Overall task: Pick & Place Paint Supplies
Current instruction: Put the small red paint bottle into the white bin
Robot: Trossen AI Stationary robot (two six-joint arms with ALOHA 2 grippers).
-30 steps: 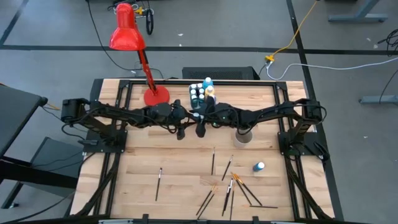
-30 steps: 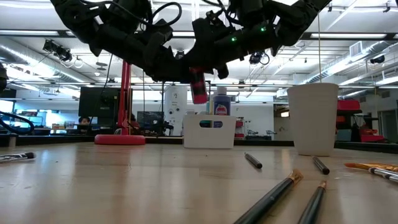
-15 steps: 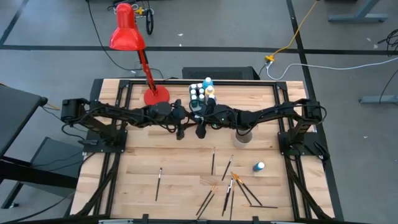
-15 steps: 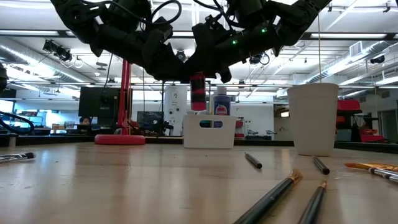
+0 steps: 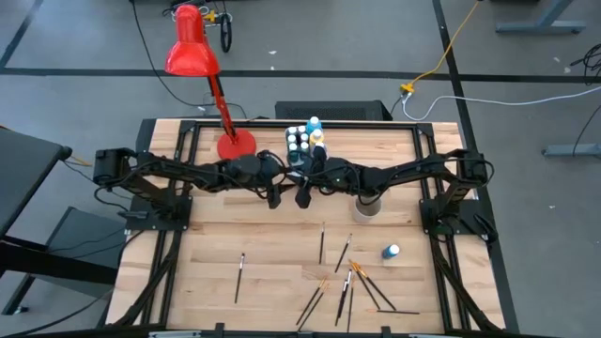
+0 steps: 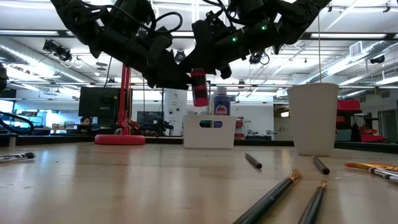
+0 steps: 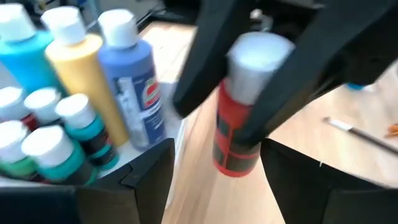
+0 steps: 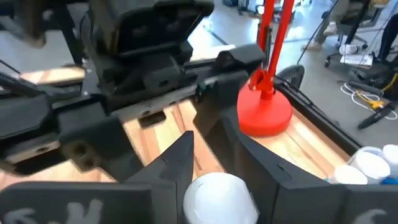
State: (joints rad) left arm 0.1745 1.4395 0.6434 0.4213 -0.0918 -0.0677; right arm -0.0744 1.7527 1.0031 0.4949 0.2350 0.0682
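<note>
A dark red paint bottle with a white cap hangs in the air above the table's middle, just in front of the white tub. My right gripper is shut on it. My left gripper is open, its fingers standing on either side of the bottle's lower body without touching it. The tub holds blue, yellow and teal bottles. Another blue bottle lies on the table near the right edge. Several paintbrushes lie along the near side. My right gripper pinches the red bottle at its top, around the white cap and the neck just below it, between its two fingers. The fingers come from the table's right, slanting slightly down. The bottle hangs below them, a little tilted, clear of the table.
A white cup stands right of the grippers, under my right arm. The red lamp's base stands at the far left, beside the tub. A single brush lies at the near left. Bare wood shows between the brushes and the arms.
My left gripper has opened and rolled a little, so its fingers now stand off the red bottle. The bottle has stayed in the air at the same place in my right gripper. It swung from tilted to upright and back to a slight tilt.
</note>
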